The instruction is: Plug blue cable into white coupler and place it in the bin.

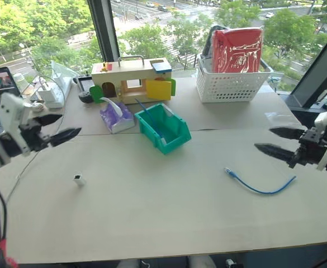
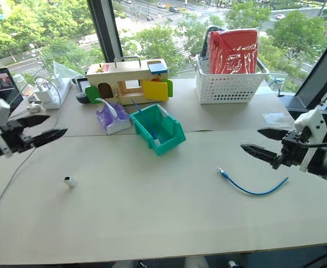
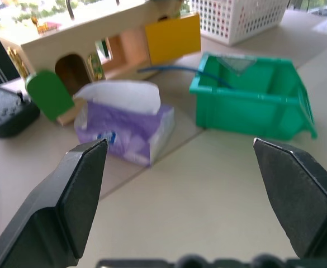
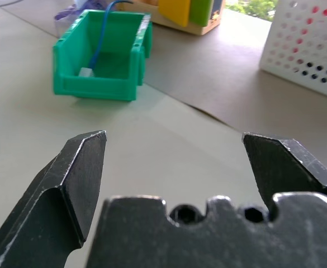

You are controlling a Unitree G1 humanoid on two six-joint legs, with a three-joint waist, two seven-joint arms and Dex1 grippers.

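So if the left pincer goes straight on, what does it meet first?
Probably the bin or the purple tissue pack; both lie ahead of the open left pincer, and depth is unclear.

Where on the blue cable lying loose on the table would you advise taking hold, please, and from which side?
Judging by its pose, grip the blue cable just behind its clear plug end, coming from above with the open right gripper, which is nearer. The cable lies flat in a shallow curve, and that plug points roughly toward the green bin, so holding close to it should keep the tip steady.
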